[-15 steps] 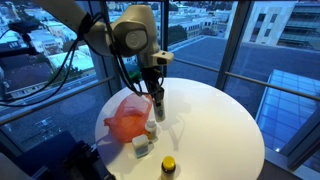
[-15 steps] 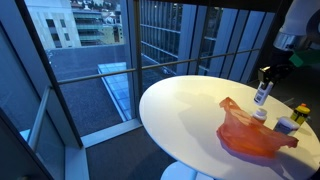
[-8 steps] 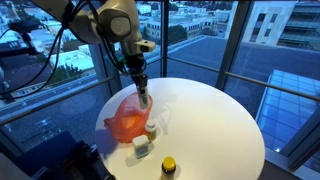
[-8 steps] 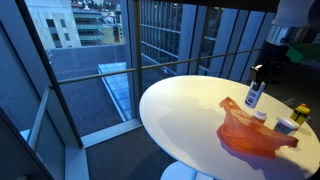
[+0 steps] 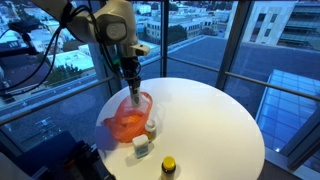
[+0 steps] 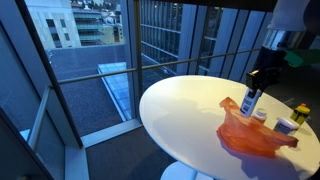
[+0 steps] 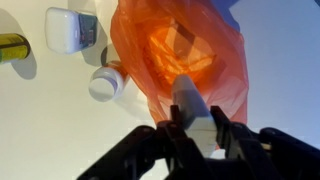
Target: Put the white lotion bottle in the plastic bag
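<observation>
The gripper (image 7: pixel 196 130) pinches the white lotion bottle (image 7: pixel 188 100) over the mouth of the plastic bag (image 7: pixel 195 50), seemingly aligned for release inside

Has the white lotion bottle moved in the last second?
Yes. Held in the claw, the white lotion bottle went from beside the orange bag to above it.

The setting appears to be an upper floor of a city high-rise, most likely an office or lab corner, though which of the two cannot be told. Floor-to-ceiling glass panes (image 6: pixel 170 45) in dark metal frames (image 5: pixel 228 45) enclose it in both exterior views. Beyond them stand neighbouring towers (image 5: pixel 275 25), with a flat rooftop (image 5: pixel 200 48) lower down. A round white tabletop (image 5: pixel 215 125) stands by the glass, beside a robot arm (image 5: pixel 105 22) trailing loose cables (image 5: pixel 57 50).
</observation>
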`<state>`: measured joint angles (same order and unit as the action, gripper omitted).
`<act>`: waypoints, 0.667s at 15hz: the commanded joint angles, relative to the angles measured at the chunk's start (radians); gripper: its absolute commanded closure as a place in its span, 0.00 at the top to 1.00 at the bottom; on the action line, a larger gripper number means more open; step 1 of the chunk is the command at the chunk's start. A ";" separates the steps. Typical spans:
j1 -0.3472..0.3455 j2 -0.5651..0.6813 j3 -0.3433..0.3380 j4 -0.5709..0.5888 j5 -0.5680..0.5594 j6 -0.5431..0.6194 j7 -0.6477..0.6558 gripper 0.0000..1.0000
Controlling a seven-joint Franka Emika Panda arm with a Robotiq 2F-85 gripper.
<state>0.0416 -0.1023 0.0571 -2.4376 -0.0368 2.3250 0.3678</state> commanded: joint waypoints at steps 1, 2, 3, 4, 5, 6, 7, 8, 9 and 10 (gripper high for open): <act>-0.010 0.042 -0.008 -0.006 0.026 0.043 -0.039 0.11; -0.012 0.058 -0.011 -0.007 0.024 0.059 -0.040 0.11; -0.015 0.086 -0.015 -0.005 0.015 0.086 -0.036 0.11; -0.016 0.110 -0.019 -0.001 0.021 0.108 -0.043 0.11; -0.017 0.131 -0.023 0.002 0.026 0.130 -0.048 0.11; -0.017 0.157 -0.027 0.007 0.022 0.158 -0.051 0.11; -0.018 0.178 -0.031 0.010 0.012 0.186 -0.049 0.11; -0.017 0.201 -0.036 0.015 0.007 0.214 -0.049 0.11; -0.017 0.220 -0.040 0.019 0.004 0.239 -0.048 0.11; -0.016 0.240 -0.045 0.024 0.007 0.260 -0.051 0.11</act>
<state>0.0285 0.0881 0.0251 -2.4448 -0.0315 2.5405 0.3465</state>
